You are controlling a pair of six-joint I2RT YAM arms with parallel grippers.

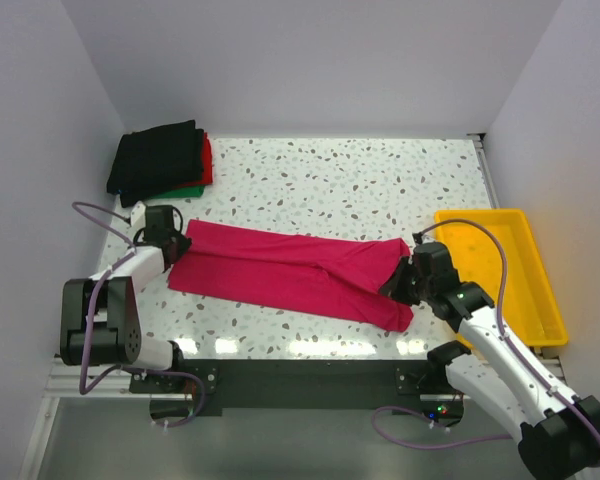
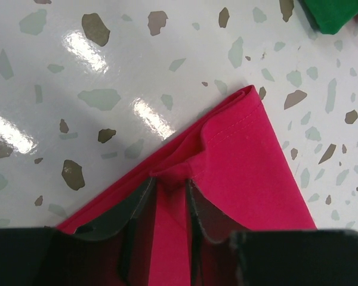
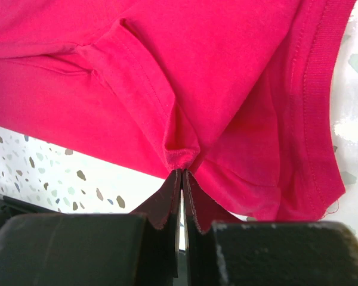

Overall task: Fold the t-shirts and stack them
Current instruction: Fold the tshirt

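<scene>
Corner of pink t-shirt (image 2: 244, 173) between fingers (image 2: 133, 207) of left hand (image 2: 170, 189)

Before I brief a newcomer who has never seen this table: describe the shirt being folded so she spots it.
On the speckled table, look along the near edge. The pink t-shirt lies there stretched into a long band. Unlike the black, red and green stack in the far left corner, it lies alone.

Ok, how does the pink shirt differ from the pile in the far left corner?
The pink t-shirt lies stretched long across the table; the pile is a compact folded block in the corner. The pink t-shirt is one garment, pinched at one end by the right gripper, with the left gripper slightly parted over its other end; the pile is untouched, black on top, red and green edges beneath. Both lie on the table.
</scene>
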